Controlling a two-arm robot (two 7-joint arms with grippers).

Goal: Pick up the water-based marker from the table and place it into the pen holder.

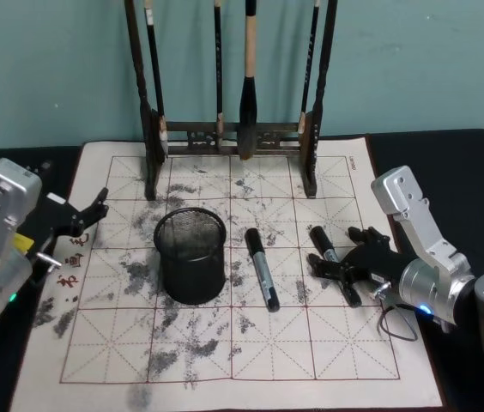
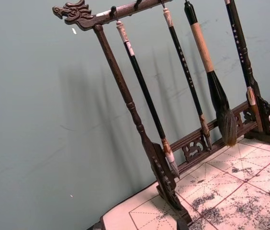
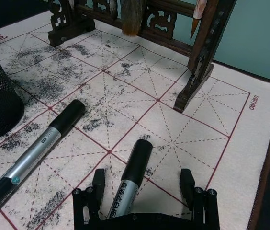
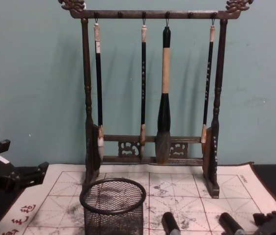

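Counting things up: one small round black wire-mesh pen holder (image 1: 192,279), two black-capped markers with silver barrels, one tall dark wooden rack (image 1: 199,135) hung with four brushes (image 1: 248,86), and two claws. All of it sits on a white, red-gridded mat (image 1: 328,343) smudged with grey ink, spread over the dark worktop (image 1: 474,163).

In the head view the pen holder stands upright left of centre. The middle marker (image 1: 262,270) lies just to its right. The right-hand marker (image 1: 323,245) lies further right again, well apart from the holder.

The chest view takes in the rack's top rail (image 4: 152,14) with the brushes on their hooks, where the head view crops the rack above the handles. The left wrist view brings up a carved dragon head (image 2: 75,12) at the rail's end. The right wrist view shows small print on both silver barrels.

The right claw (image 3: 142,178) is low over the mat at the right of the head view, its fingers (image 3: 98,184) spread wide. The right-hand marker lies between them, with a gap on either side. The left claw (image 1: 96,215) hangs at the mat's left edge with its fingers apart, holding nothing.
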